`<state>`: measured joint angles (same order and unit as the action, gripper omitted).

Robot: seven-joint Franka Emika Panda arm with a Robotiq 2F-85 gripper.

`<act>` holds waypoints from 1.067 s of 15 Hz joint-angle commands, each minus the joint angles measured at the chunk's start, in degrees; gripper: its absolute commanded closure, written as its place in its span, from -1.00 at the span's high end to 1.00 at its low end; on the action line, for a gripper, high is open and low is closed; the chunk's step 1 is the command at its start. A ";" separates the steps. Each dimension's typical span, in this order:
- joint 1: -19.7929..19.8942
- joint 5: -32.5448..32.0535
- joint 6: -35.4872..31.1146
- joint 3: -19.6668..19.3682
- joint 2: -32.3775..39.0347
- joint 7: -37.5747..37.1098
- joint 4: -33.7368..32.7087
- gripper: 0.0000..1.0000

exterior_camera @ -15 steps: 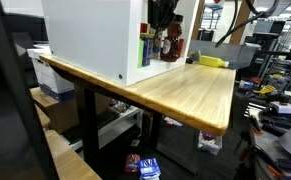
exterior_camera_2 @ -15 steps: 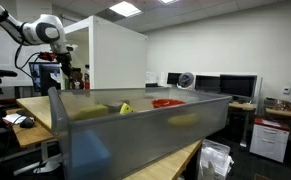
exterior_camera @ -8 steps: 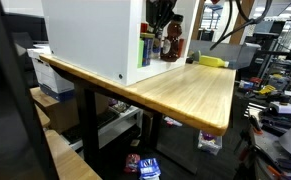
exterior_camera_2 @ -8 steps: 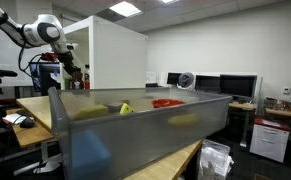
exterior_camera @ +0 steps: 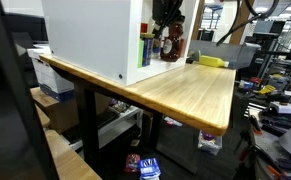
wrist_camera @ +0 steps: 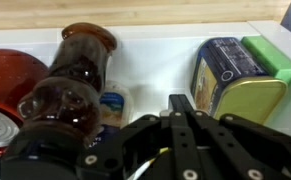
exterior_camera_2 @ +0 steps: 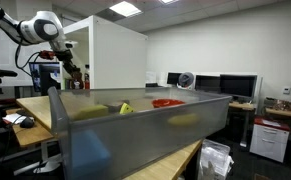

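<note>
- The gripper [wrist_camera: 182,104] is sitting at bottom centre, its jaws clenched together on nothing.
- A dark red jar [wrist_camera: 73,75] is showing left of centre, near the fingertips; its small label [wrist_camera: 112,104] is too blurred to read.
- A blue-and-yellow tin [wrist_camera: 223,85] is showing at right, its print unreadable.

Lit brightly from ceiling panels [exterior_camera_2: 125,9]; shines softly on the bench [exterior_camera: 190,90]; blurs the near jar [wrist_camera: 75,75] in the wrist view; grainy throughout.

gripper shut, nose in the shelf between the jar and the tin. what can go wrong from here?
1. The shut gripper sits close between the dark red jar and the blue-and-yellow tin; a sideways move would likely knock one of them.
2. The small blue-labelled bottle is right by the fingertips; pushing forward may shove it against the jar.
</note>
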<state>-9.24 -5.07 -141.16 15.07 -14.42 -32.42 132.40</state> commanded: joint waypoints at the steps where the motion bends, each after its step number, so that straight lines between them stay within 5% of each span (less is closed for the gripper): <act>1: -0.48 5.08 3.02 -1.29 -6.19 3.94 3.66 -1.00; 6: -1.29 12.75 8.56 -4.26 -12.30 10.63 6.34 -1.00; 16: 0.87 10.35 13.63 -6.02 -14.14 16.05 8.40 -1.00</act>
<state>-9.36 5.35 -129.56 9.57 -27.22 -20.00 139.19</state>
